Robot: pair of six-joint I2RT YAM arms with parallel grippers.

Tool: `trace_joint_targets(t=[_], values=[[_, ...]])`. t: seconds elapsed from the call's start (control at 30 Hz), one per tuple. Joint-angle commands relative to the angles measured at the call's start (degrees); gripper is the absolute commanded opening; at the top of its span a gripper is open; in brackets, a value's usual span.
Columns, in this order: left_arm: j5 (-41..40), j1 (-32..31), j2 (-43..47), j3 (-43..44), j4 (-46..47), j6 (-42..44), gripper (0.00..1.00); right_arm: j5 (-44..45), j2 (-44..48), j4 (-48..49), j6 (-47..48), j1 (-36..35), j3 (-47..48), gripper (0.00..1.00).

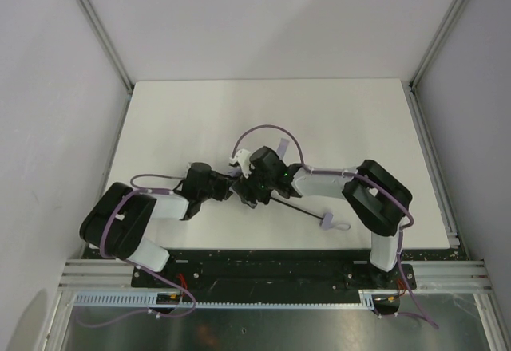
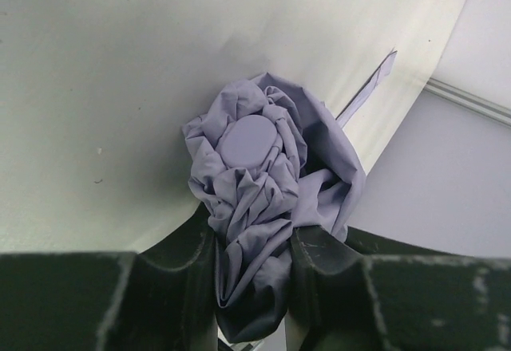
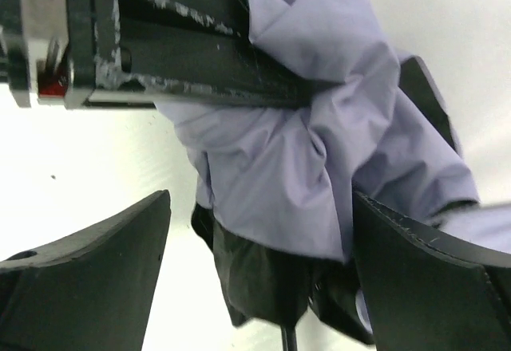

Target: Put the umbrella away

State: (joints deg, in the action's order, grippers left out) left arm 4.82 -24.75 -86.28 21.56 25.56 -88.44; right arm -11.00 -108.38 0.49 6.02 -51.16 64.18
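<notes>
The umbrella's folded lavender-grey canopy (image 2: 255, 167) is bunched between the two grippers at the table's middle. My left gripper (image 2: 251, 247) is shut on the canopy fabric, which fills the gap between its fingers. My right gripper (image 3: 259, 239) is open and straddles the canopy (image 3: 319, 167): the right finger touches the fabric and the left finger stands apart from it. In the top view the grippers meet, left (image 1: 227, 185) and right (image 1: 254, 187), and hide the canopy. The thin black shaft (image 1: 297, 207) runs to the pale handle (image 1: 326, 222) with its loop near the front edge.
The white table (image 1: 176, 128) is walled by grey panels left, right and behind. A lavender closing strap (image 1: 281, 143) sticks out behind the right gripper. The left gripper's black finger (image 3: 176, 48) crosses the top of the right wrist view.
</notes>
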Motion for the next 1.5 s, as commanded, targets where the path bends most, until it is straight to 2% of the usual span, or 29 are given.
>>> trace_joint_targets(t=[0.0,0.1,0.23,0.33,0.37,0.43,0.5,0.53,0.57,0.63,0.73,0.77,0.9,0.93,1.0,1.17,1.47], values=[[-2.48,-0.21,-0.20,-1.11,-14.64,4.40,0.00,15.87,4.40,-6.28,4.73,-3.97,-0.47,0.95],[-2.60,-0.27,0.59,0.48,-18.66,3.98,0.00,19.80,3.08,-3.30,7.69,-7.54,-0.46,0.98],[-1.69,-0.21,1.16,1.85,-21.64,3.61,0.00,24.92,-0.48,2.50,7.88,-8.77,-0.37,0.97],[-0.30,-0.21,1.02,2.12,-22.15,2.68,0.00,26.25,-3.06,5.91,7.54,-8.86,-0.13,0.92],[0.30,-0.25,1.02,2.10,-22.23,2.36,0.00,26.36,-3.86,6.49,6.91,-8.65,0.01,0.88],[1.29,-0.22,1.25,2.11,-22.29,1.71,0.00,24.42,-5.40,6.62,5.06,-7.32,0.12,0.66],[1.85,-0.23,2.07,2.00,-22.35,1.35,0.00,19.96,-6.68,5.11,2.88,-4.97,0.14,0.37],[1.86,-0.26,2.78,1.86,-22.37,1.26,0.00,16.54,-7.25,3.98,2.16,-3.54,0.15,0.19],[1.68,-0.24,3.57,1.66,-22.39,1.08,0.00,12.67,-7.84,2.75,1.67,-2.38,0.11,0.09],[0.91,-0.17,5.38,1.34,-22.39,1.06,0.00,4.65,-8.87,0.93,1.62,-0.20,-0.08,0.02],[0.04,0.03,7.80,2.08,-22.32,3.68,0.03,-9.45,-10.18,-0.08,1.62,3.24,-0.25,0.00],[0.03,0.31,8.63,2.30,-22.32,4.62,0.12,-14.43,-10.67,-0.16,1.32,4.74,-0.22,0.00],[-0.48,1.88,13.83,0.91,-22.31,6.26,0.66,-31.21,-13.13,1.36,-0.94,8.87,0.43,0.00],[-0.54,2.37,15.21,0.35,-22.31,6.66,0.77,-34.01,-13.90,1.49,-1.81,9.49,0.95,0.00],[-0.61,3.10,17.56,-0.68,-22.16,7.22,0.87,-38.24,-15.33,2.11,-3.50,10.40,1.52,0.00],[0.79,3.23,17.76,-1.19,-20.32,7.57,0.93,-43.37,-18.22,6.07,-8.95,11.69,1.71,0.00],[0.25,-0.92,6.58,-0.23,-13.38,5.89,0.94,-48.89,-20.08,16.55,-19.55,12.00,1.65,0.00]])
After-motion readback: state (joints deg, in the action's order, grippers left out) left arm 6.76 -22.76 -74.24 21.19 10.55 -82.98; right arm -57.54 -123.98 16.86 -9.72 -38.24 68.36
